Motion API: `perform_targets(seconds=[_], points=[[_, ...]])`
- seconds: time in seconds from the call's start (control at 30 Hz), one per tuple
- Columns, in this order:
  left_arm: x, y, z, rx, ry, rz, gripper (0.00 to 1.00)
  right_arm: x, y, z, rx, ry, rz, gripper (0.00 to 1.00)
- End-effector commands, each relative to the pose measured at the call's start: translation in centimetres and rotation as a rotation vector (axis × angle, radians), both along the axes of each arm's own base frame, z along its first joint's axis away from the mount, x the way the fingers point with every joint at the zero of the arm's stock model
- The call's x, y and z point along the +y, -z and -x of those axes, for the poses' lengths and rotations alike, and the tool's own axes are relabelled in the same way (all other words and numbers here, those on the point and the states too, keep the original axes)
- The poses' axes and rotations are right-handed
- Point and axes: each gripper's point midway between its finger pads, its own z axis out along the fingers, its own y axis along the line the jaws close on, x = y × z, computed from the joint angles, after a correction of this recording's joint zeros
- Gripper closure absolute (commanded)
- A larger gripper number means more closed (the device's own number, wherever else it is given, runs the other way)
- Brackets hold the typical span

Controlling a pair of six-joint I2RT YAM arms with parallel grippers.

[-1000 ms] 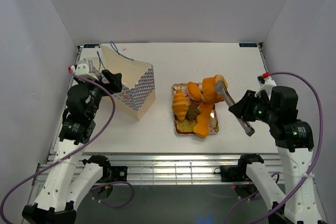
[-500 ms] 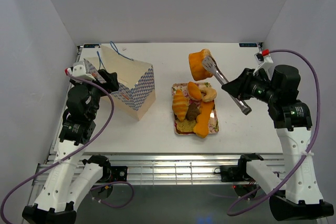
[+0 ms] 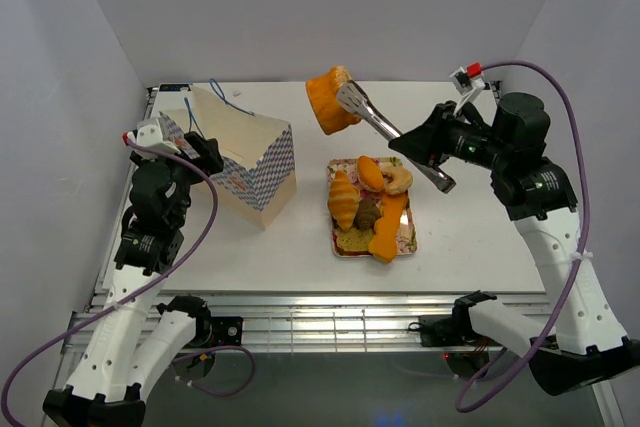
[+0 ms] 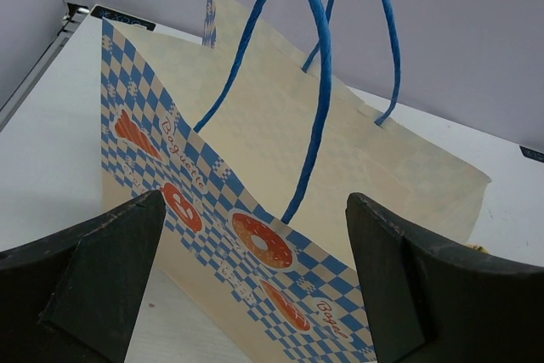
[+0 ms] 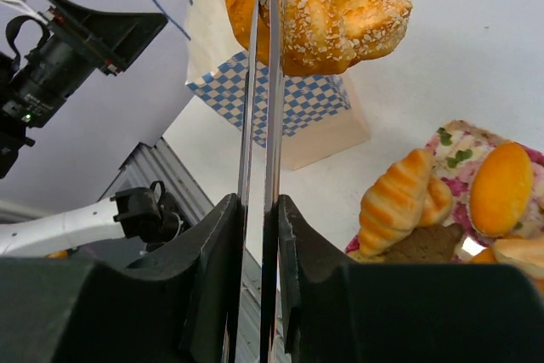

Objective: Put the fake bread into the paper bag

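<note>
Top external | your right gripper (image 3: 420, 147) squeezes silver metal tongs (image 3: 385, 127) pinching the orange seeded bread chunk (image 3: 328, 100), midair right of the tan blue-checkered paper bag (image 3: 250, 157) | left gripper (image 4: 255, 201) fingers spread at bag | clear the rim first, release over the mouth

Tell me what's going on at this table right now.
The right claw is shut on a pair of metal tongs, and the tongs pinch one orange bread piece in the air, off the floral tray and not yet over the paper bag. The other bread pieces lie on the tray. The left claw is open, facing the bag's checkered side. The bag stands open with its blue handles up.
</note>
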Motion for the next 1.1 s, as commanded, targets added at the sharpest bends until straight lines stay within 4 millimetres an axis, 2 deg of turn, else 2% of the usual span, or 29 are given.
perform_targets(seconds=[0.0, 0.13, 0.3, 0.43, 0.5, 0.67, 0.83, 1.07], points=[[0.3, 0.4, -0.1, 0.007, -0.023, -0.001, 0.02, 2.5, -4.5, 0.7, -0.156, -0.079, -0.047, 0.74], [0.3, 0.6, -0.3, 0.013, -0.023, -0.004, 0.02, 4.6, -6.9, 1.3, -0.213, -0.128, -0.056, 0.74], [0.1, 1.0, -0.5, 0.027, -0.017, -0.007, 0.04, 7.7, -8.7, 3.1, -0.245, -0.233, -0.083, 0.73], [0.2, 1.1, -0.6, 0.03, -0.021, -0.009, 0.08, 9.9, -8.7, 3.2, -0.246, -0.27, -0.089, 0.73], [0.2, 1.2, -0.6, 0.034, -0.021, -0.01, 0.15, 10.9, -8.3, 3.5, -0.239, -0.291, -0.089, 0.73], [0.3, 1.3, -0.7, 0.037, -0.026, -0.013, 0.19, 13.2, -7.1, 3.5, -0.223, -0.333, -0.083, 0.73], [0.2, 1.5, -0.7, 0.04, -0.026, -0.01, 0.19, 14.8, -6.6, 2.9, -0.214, -0.36, -0.076, 0.72], [0.3, 1.5, -0.7, 0.043, -0.028, -0.011, 0.16, 15.7, -5.3, 1.7, -0.202, -0.348, -0.057, 0.71]])
